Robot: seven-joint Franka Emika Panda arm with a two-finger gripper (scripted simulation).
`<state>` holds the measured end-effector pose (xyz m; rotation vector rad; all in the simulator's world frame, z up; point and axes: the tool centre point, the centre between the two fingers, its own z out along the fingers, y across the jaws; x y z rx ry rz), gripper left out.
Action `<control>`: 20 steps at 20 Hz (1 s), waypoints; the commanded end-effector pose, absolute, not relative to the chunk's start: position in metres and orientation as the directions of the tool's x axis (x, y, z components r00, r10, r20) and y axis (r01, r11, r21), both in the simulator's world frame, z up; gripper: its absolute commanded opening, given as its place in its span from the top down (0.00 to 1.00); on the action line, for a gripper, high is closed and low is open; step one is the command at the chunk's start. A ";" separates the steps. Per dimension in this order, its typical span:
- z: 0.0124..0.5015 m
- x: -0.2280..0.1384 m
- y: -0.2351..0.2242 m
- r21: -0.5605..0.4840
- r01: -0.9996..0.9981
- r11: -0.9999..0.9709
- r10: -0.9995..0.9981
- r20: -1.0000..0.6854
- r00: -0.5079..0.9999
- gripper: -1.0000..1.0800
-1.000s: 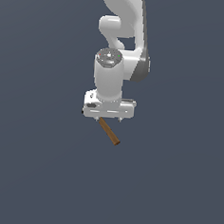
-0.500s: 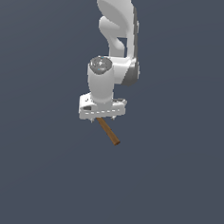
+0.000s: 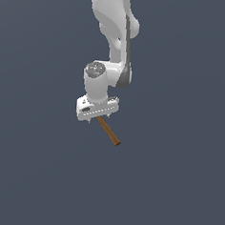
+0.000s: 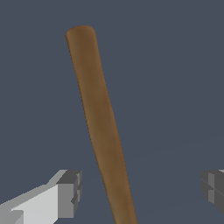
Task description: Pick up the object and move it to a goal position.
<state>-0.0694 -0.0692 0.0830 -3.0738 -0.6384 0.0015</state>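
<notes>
Around the arm (image 3: 112,38) in the exterior view lies plain dark ground, open from the 9 o'clock edge across to 3 o'clock, with no edge or wall near. Nearest 9 o'clock is the gripper (image 3: 96,114), pointing down. The hammer (image 3: 108,131) sticks out from under it, its brown handle slanting toward 5 o'clock, the free end in clear room. In the wrist view the fingers (image 4: 65,194) stand wide apart; the handle (image 4: 103,127) passes between them, touching neither pad. The head is hidden close to the palm — the grasp seems to be on that end.
</notes>
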 end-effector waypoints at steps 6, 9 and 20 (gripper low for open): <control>0.069 -0.084 -0.078 0.000 0.470 -0.883 0.470 0.000 0.883 0.04; 0.067 -0.087 -0.079 0.000 0.480 -0.877 0.480 0.000 0.877 0.04; 0.048 -0.088 -0.080 0.000 0.480 -0.877 0.480 0.000 0.877 0.04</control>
